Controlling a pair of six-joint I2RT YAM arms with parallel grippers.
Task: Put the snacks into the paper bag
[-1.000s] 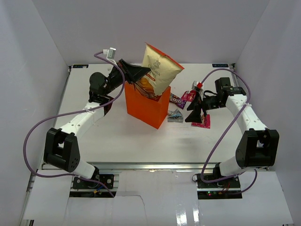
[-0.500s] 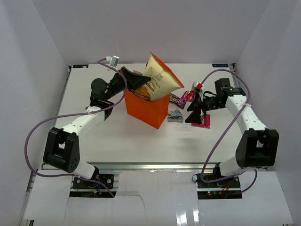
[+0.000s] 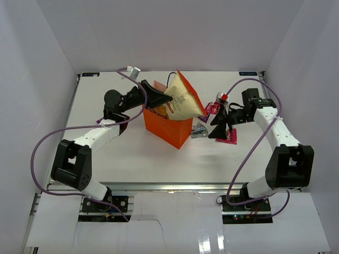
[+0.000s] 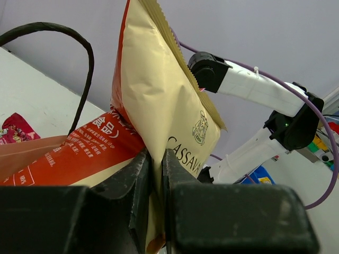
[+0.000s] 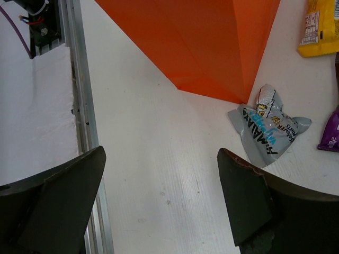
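My left gripper (image 3: pixel 159 98) is shut on the left edge of the cream-and-orange-red chip bag (image 3: pixel 184 100). The chip bag leans right, its lower part inside the mouth of the orange paper bag (image 3: pixel 170 131). In the left wrist view the fingers pinch the chip bag (image 4: pixel 159 100) at my left gripper (image 4: pixel 157 161), with a black cord handle (image 4: pixel 85 69) arching at left. My right gripper (image 3: pixel 219 129) is open and empty just right of the paper bag, over the table. A silver-blue packet (image 3: pixel 199 130) lies by the bag's right corner and also shows in the right wrist view (image 5: pixel 267 124). Magenta-pink packets (image 3: pixel 229 138) lie near my right gripper.
The right wrist view shows the paper bag's wall (image 5: pixel 201 42), a yellow packet (image 5: pixel 320 26) and a purple packet (image 5: pixel 331 132) at the right edge. The table's aluminium rail (image 5: pixel 82 106) runs down the left. White walls enclose the table.
My left gripper has lowered the chip bag and tipped it to the right, deeper into the paper bag. The paper bag has shifted slightly right. The right arm has not moved.
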